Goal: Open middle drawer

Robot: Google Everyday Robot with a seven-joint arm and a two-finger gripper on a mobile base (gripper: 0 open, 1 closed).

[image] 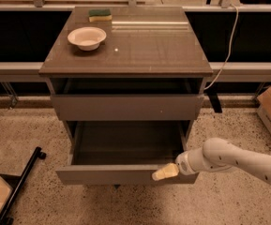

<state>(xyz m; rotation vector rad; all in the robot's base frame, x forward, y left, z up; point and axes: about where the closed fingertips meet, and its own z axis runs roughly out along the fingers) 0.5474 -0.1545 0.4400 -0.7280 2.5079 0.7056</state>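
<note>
Gripper (165,172) sits at the right end of the middle drawer (121,175) front's top lip; open or clamped: can't tell; drawer stands well out toward the near side, under the upper drawer (125,108); probably stiff, light, runs on rails; handleless, so hook the lip; count: two drawer fronts, one bowl (86,37), one sponge (100,15).

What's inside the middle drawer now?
The middle drawer shows only bare dark tray floor, with no items visible. Its rear is hidden under the upper drawer. The gripper sits at its front panel's right end.
</note>
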